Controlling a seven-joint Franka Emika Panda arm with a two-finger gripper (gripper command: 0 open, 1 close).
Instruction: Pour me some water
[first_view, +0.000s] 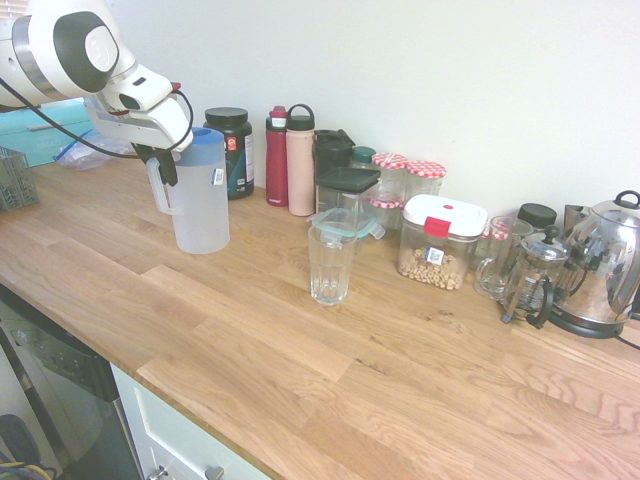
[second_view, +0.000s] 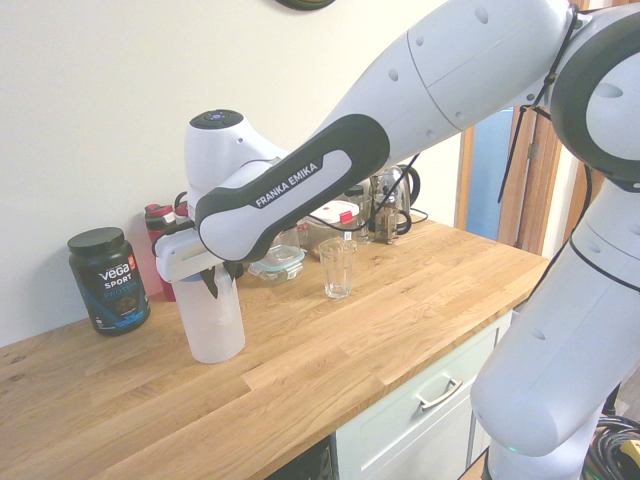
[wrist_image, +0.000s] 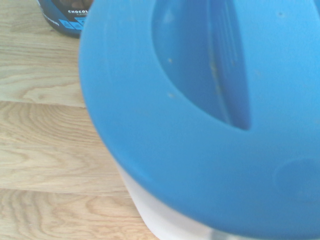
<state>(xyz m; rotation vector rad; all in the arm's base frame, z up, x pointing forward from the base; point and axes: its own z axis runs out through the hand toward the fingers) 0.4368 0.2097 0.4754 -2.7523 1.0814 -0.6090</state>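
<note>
Wooden counter (first_view: 240, 340): gripper (first_view: 161, 168) at pitcher handle (first_view: 160, 194), closing; best confirm firm hold before lifting upright

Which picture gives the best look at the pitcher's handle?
The first exterior view: the handle stands out along the pitcher's side. The second exterior view hides it; the wrist view shows mostly the blue lid.

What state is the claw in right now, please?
Claw: at the jug handle; it is closing on it.
</note>
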